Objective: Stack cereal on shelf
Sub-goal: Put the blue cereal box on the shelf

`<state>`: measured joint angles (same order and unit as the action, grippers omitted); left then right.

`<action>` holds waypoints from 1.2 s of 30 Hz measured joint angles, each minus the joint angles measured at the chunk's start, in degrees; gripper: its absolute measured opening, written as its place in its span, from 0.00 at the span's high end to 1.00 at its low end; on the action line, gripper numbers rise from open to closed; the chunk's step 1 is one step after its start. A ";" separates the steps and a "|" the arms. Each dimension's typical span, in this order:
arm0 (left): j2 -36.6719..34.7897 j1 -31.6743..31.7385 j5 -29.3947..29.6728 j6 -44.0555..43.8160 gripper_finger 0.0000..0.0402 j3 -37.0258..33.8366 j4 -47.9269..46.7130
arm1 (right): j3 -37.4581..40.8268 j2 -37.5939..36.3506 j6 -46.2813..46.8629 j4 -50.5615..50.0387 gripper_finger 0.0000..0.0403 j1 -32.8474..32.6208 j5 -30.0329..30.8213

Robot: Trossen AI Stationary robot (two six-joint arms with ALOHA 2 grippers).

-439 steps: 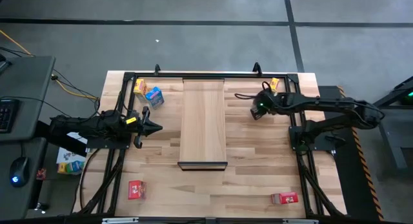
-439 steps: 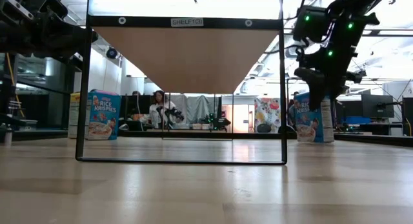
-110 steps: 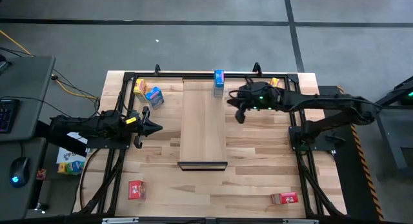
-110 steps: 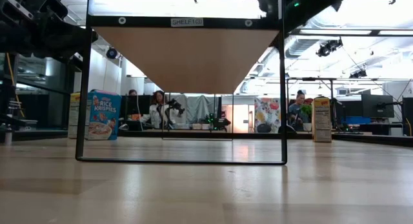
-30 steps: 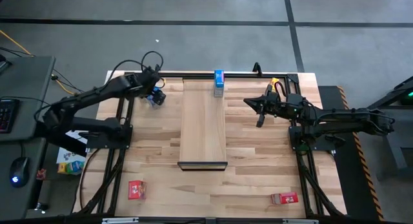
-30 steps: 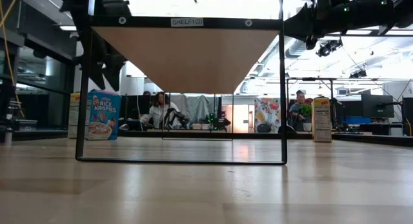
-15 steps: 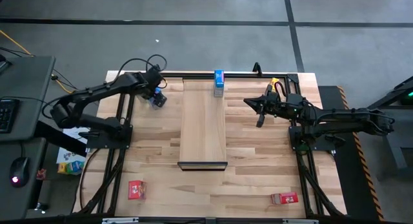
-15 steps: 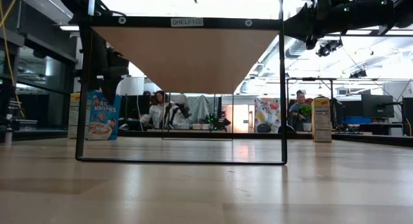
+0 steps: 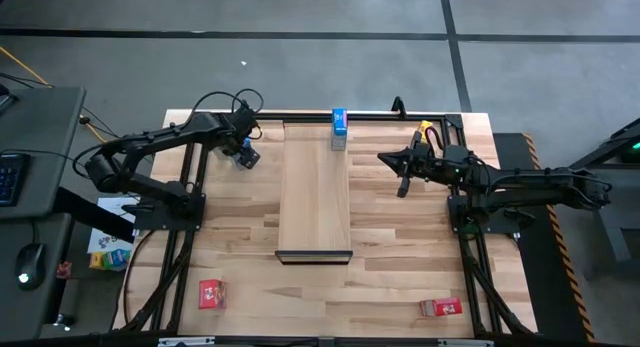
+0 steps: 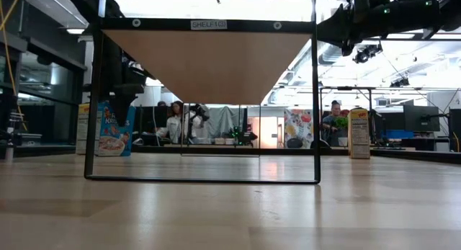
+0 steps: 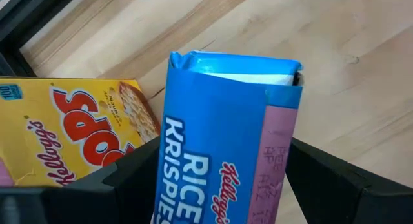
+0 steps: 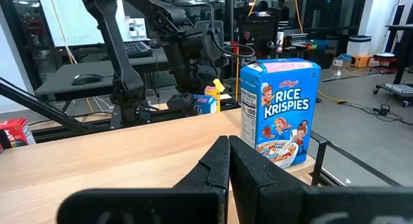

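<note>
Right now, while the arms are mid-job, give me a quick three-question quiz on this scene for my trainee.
1. True or false: the left gripper has its open fingers on either side of a blue Rice Krispies box.
2. Which box already stands on the shelf? A) red B) yellow C) blue
3. Fill in: the right gripper is ____ and holds nothing.

Key:
1. True; that box stands beside a yellow Corn Pops box.
2. C; the blue box on the shelf is at its far end.
3. Shut.

Lab: desks (image 12: 77, 82), monitors (image 10: 421, 118), robot arms.
</note>
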<state>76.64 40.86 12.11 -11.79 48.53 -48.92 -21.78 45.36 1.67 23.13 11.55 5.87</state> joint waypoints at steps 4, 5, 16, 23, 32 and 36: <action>0.00 0.00 0.01 0.02 0.27 0.00 -1.02 | 0.00 0.00 -0.13 -0.17 1.00 0.01 -0.01; 0.00 0.00 0.00 0.02 0.28 0.00 -1.10 | 0.00 0.00 -0.13 -0.17 1.00 0.01 -0.01; -0.02 0.00 -1.58 0.00 0.36 0.00 -1.38 | 0.00 0.00 -0.16 -0.17 1.00 0.01 -0.01; -0.02 -0.04 -4.34 0.04 0.45 0.00 -1.38 | 0.00 0.00 -0.17 -0.17 1.00 -0.02 0.02; -0.02 0.00 -4.35 0.04 0.63 0.00 -1.38 | 0.00 0.00 -0.17 -0.17 1.00 -0.02 0.00; -0.02 0.00 -5.15 0.05 0.71 1.22 -1.66 | 0.00 0.00 -0.17 -0.17 1.00 -0.02 -0.01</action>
<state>76.62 40.86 6.95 -11.75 49.75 -50.58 -21.78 45.36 1.50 22.96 11.53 5.87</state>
